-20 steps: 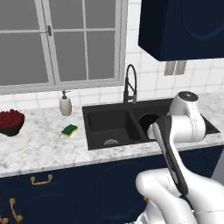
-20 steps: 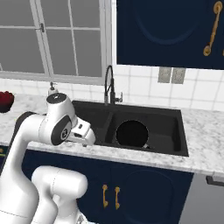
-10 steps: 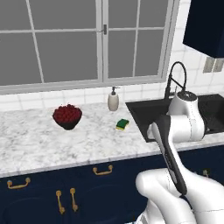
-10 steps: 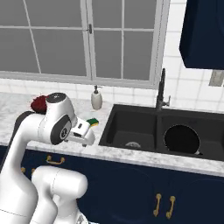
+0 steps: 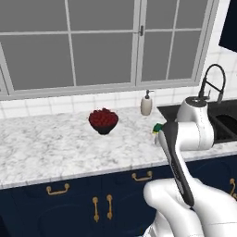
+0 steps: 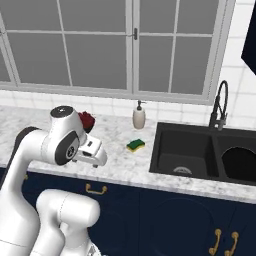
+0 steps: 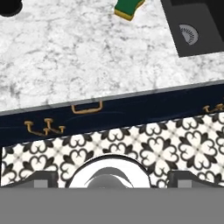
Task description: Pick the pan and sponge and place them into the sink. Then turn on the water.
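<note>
sponge [image 6: 135, 145] half behind arm, sink [image 6: 200, 150] cropped, pan [image 6: 239, 163] partly visible

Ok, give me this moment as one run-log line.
pan: in right basin of sink | sponge: on counter, left of sink, untouched | gripper: open, empty, short of sponge | tap: no water seen

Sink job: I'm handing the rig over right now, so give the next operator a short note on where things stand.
Pincer: open, holding nothing, above the floor in front of the cabinets.
Sponge: on the counter, between the soap bottle and the sink, untouched.
Pan: appears already to lie in the sink's far basin.
Tap: no water seen running.
Done: pan, apparently. Left: sponge into sink, then water on.
</note>
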